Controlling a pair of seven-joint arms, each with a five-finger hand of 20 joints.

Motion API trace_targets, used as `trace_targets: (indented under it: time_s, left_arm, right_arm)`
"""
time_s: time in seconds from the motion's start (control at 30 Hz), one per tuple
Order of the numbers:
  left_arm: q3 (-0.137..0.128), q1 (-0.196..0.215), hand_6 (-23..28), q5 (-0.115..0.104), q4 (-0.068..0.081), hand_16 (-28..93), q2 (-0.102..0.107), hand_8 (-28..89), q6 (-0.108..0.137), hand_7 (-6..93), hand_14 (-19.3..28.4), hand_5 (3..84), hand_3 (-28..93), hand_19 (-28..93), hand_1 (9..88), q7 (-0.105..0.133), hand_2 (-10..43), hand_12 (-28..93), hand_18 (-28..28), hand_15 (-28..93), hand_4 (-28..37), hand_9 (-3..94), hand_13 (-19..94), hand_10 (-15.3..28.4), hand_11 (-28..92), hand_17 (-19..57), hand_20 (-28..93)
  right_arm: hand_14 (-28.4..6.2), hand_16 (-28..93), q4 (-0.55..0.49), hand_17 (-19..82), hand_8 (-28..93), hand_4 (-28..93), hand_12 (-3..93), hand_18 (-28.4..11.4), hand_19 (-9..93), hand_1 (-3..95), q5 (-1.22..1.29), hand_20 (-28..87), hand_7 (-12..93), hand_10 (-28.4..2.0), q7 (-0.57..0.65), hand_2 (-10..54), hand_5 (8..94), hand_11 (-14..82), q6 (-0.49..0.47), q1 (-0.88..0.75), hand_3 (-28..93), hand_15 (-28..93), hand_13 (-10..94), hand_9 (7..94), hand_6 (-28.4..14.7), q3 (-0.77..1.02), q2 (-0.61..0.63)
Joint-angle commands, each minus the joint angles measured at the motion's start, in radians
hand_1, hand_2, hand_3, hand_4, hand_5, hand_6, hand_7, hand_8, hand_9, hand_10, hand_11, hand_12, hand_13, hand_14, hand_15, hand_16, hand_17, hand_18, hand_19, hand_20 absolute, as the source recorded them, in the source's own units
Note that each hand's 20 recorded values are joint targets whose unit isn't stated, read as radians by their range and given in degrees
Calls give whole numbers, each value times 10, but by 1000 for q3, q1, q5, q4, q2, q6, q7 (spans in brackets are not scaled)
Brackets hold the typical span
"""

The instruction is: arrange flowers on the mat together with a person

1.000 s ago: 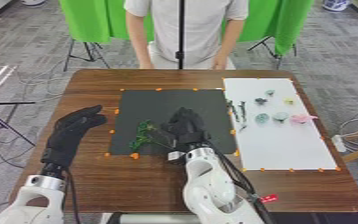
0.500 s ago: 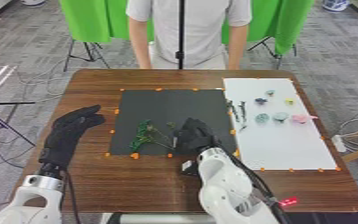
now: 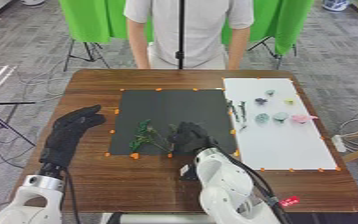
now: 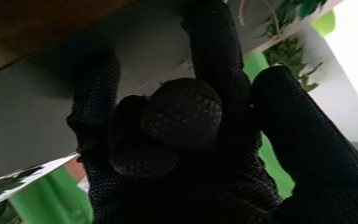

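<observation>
Behind the brown wooden bench [image 3: 95, 95] you have grey carpet [image 3: 33, 55] and green cloth [image 3: 85, 20]. On the bench lie the dark mat [image 3: 162, 107], orange tape along its edges, and the white mat [image 3: 291, 150] to its right.

Your leafy sprig [image 3: 142, 137] lies on the near left part of the dark mat, deep green and bushy, with thin, sparse stems [image 3: 161, 145] just beside it. On the white mat, you have a pink flower [image 3: 300, 119] by the right edge, two round, pale green heads [image 3: 262, 118] next to it, and smaller yellow [image 3: 289, 101] and bluish [image 3: 261, 101] blooms farther up. Dark, slender twigs [image 3: 238, 112] lie along that mat's left side.

Your right hand [image 3: 190, 137] is over the dark mat, near the stems. Its outer fingers [image 4: 215, 50] are straight and apart, the middle ones loosely bent, with nothing seen between them. Your left hand [image 3: 69, 132] is left of the dark mat, fingers loosely extended and empty.
</observation>
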Motion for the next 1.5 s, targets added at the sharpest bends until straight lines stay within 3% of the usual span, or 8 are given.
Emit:
trace_targets:
  time_s: [0.03,0.33,0.47,0.6,0.7,0.8,1.17,1.5]
  left_arm:
    - [-1,-3,46,5,9,63,-2,-52,-20,166,180,489,644,93,287,-14,-77,190,161,258,-164,473,359,135,240,13,190]
    - [2,-12,48,6,16,64,-3,-52,-30,165,179,490,642,93,287,-14,-75,190,161,257,-163,473,359,135,240,13,190]
    - [7,-23,46,8,23,63,-11,-51,-43,165,180,490,643,93,286,-17,-76,190,161,257,-163,473,358,135,240,13,190]
    - [7,-18,47,6,21,63,-16,-51,-46,166,180,490,643,105,287,-18,-76,190,162,258,-164,473,358,136,240,16,197]
    - [9,-10,47,3,19,63,-22,-52,-18,166,180,490,643,111,288,3,-75,190,162,259,-166,473,360,136,240,17,200]
    - [24,-8,48,-7,24,62,-24,-51,24,168,181,495,644,113,288,42,-74,190,162,260,-166,475,363,135,242,20,200]
    - [55,-7,48,-37,33,46,-28,-53,103,163,191,529,648,115,289,122,-66,178,143,270,-163,519,407,140,237,70,215]
    - [64,7,47,-30,28,37,-43,-54,110,164,191,532,658,97,288,140,-66,177,142,273,-166,521,411,141,240,73,216]
  right_arm:
    - [-196,493,6,273,-89,-84,309,-242,683,282,10,511,137,-138,11,173,870,575,-10,-28,685,856,701,892,-8,-16,5]
    - [-198,492,-120,277,-86,-80,309,-243,685,273,76,510,144,-137,2,148,879,585,39,-52,681,858,704,894,-8,99,5]
    - [-200,497,-214,287,-82,-78,314,-247,698,264,293,516,159,-131,-34,133,899,621,156,-108,675,875,719,903,-5,209,41]
    - [-195,463,-207,247,-85,-96,279,-220,614,259,722,485,163,-139,-384,116,834,512,249,-230,680,802,661,870,-10,400,58]
    - [-168,330,-174,224,-80,-126,219,-179,363,211,918,383,137,-159,-525,115,686,225,135,-279,703,465,590,749,-17,527,48]
    - [-147,281,-157,192,-74,-148,164,-172,178,130,1064,306,105,-152,-601,110,515,69,179,-323,739,124,407,512,-7,571,40]
    - [-114,175,-168,179,-73,-168,126,-143,24,13,1330,244,76,-132,-712,64,404,44,229,-426,789,58,283,411,5,648,1]
    - [-112,156,-159,184,-79,-168,127,-140,15,15,1328,256,89,-130,-701,59,415,49,210,-431,800,77,292,424,4,653,-4]
